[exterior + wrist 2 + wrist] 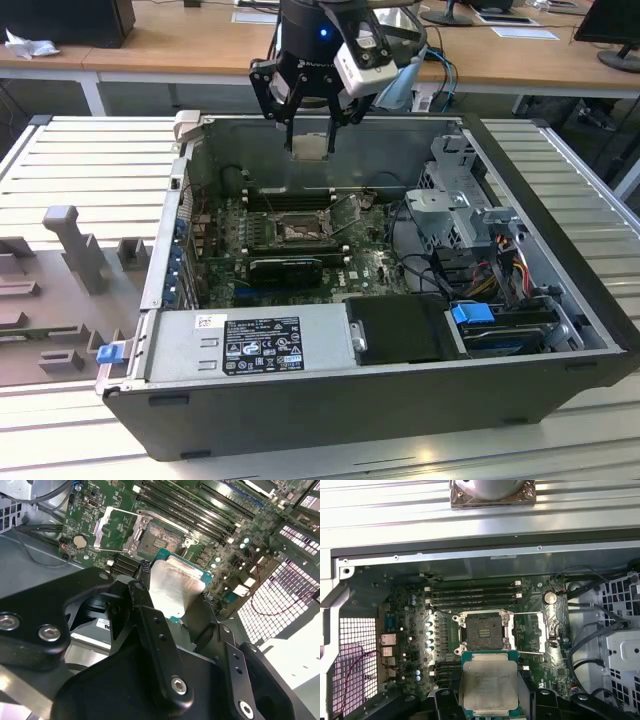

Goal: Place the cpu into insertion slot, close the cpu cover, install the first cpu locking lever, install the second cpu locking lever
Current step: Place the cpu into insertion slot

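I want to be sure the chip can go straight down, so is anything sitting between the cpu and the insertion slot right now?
Nothing visible does. The claw holds the cpu in the air; the insertion slot lies bare, with the cpu cover swung open beside it.

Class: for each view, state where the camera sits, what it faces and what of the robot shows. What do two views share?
Exterior view: off the arm, looking down into the open computer case; the gripper shows above it.
First wrist view: on the arm, facing the insertion slot squarely; black gripper parts show.
Second wrist view: on the arm, facing the motherboard obliquely; black fingers show.
Shared: both wrist views show the gripped cpu and the insertion slot.
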### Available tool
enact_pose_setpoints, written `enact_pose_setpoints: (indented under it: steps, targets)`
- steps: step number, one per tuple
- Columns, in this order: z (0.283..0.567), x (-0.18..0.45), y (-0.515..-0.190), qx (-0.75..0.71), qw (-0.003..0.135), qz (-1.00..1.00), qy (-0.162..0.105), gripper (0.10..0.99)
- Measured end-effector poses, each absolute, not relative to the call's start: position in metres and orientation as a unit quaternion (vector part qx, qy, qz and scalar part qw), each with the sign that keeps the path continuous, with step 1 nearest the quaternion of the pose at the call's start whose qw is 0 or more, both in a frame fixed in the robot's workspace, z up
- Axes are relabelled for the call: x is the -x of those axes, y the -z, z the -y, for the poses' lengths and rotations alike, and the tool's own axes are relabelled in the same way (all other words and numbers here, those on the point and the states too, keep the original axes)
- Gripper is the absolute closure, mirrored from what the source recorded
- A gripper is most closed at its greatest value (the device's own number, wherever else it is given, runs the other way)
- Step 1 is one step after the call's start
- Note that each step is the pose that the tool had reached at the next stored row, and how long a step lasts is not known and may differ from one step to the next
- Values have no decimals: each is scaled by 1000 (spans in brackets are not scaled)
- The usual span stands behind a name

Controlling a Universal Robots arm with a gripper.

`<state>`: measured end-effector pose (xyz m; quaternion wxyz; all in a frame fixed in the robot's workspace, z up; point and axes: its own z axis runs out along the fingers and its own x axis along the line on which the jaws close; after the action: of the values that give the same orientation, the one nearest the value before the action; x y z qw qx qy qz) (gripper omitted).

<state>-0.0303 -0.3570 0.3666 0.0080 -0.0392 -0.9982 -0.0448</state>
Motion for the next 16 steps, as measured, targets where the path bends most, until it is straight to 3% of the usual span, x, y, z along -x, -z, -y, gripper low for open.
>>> enact_pose_setpoints:
  steps: [16]
  targets:
    - [357, 30, -366, 110, 5, 993, 44, 561]
